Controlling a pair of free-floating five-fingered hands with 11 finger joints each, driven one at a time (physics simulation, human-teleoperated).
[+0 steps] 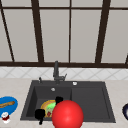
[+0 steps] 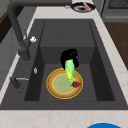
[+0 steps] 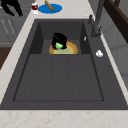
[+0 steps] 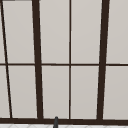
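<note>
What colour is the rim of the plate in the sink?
Yellow, around an orange band and a greenish middle; the plate shows best in the left side view.

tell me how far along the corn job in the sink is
Done: the right hand has closed on the corn cob over the plate in the sink basin. In hand: the cob, tilted, with its lower end at the plate. Left: lifting it clear. The left hand hangs at the sink's front edge.

Blue plate [image 1: 10, 108] (left of sink).
</note>
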